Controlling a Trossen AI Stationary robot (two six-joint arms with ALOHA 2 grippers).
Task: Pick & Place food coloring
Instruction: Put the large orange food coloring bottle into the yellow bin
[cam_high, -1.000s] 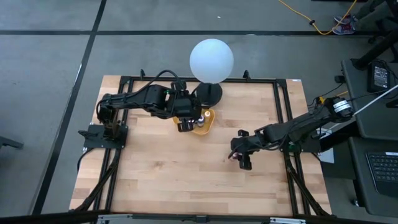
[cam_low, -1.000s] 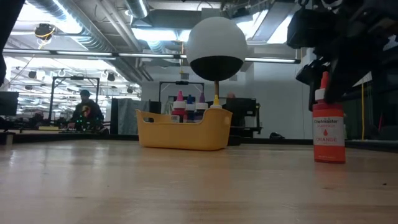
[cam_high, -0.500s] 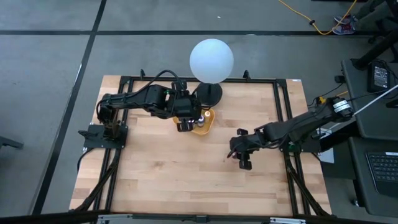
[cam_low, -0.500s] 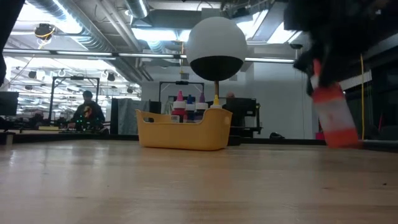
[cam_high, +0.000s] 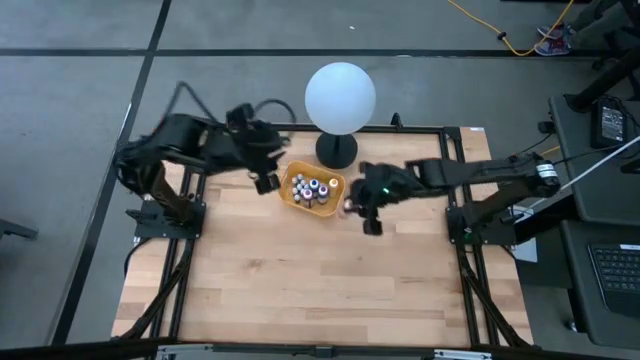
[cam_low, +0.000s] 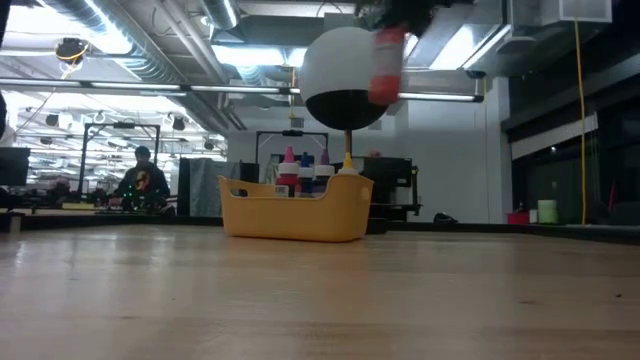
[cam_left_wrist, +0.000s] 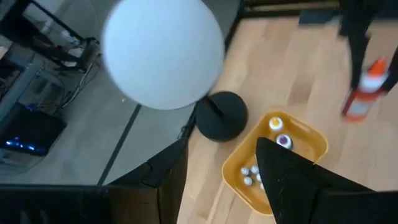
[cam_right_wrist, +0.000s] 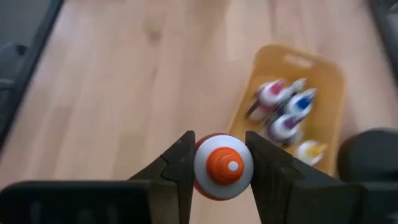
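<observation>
Beside the yellow tray (cam_high: 300, 203), on its right in my high view, the right gripper (cam_right_wrist: 222, 163) holds an orange-capped food coloring bottle (cam_right_wrist: 224, 167), fingers closed on its sides. I see it lifted clear of the table (cam_high: 300, 290), near the white globe (cam_high: 340, 96). More small bottles (cam_high: 312, 190) stand inside the tray. My left gripper (cam_high: 266, 181) hangs just left of the tray, jaws apart, apparently empty, though that view is blurred.

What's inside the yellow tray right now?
The yellow tray holds several small food coloring bottles standing upright: pink, blue, purple and yellow tops show in the right wrist view. The tray floor around them is largely bare, though an exact count is unclear.
</observation>
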